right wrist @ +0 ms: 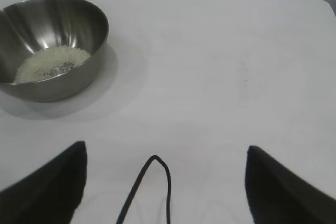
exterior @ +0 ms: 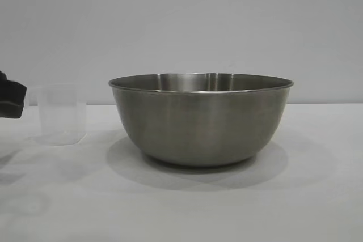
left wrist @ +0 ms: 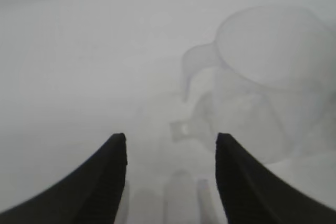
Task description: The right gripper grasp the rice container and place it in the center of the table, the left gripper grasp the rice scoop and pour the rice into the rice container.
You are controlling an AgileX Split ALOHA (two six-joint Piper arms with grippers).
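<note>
The rice container (exterior: 201, 118), a wide steel bowl, stands at the middle of the white table (exterior: 317, 196). In the right wrist view it (right wrist: 79, 22) holds a small heap of rice (right wrist: 50, 61). The rice scoop (exterior: 59, 113), a translucent cup, stands upright on the table left of the bowl. In the left wrist view it (left wrist: 273, 77) shows blurred, handle toward my left gripper (left wrist: 170, 142), which is open, empty and just short of it. The left gripper's black body (exterior: 11, 99) sits at the exterior view's left edge. My right gripper (right wrist: 165, 153) is open, empty and well away from the bowl.
A thin black cable loop (right wrist: 155, 182) hangs between the right gripper's fingers. The table's far edge and a rounded corner (right wrist: 325, 3) show in the right wrist view. A plain grey wall (exterior: 181, 21) stands behind the table.
</note>
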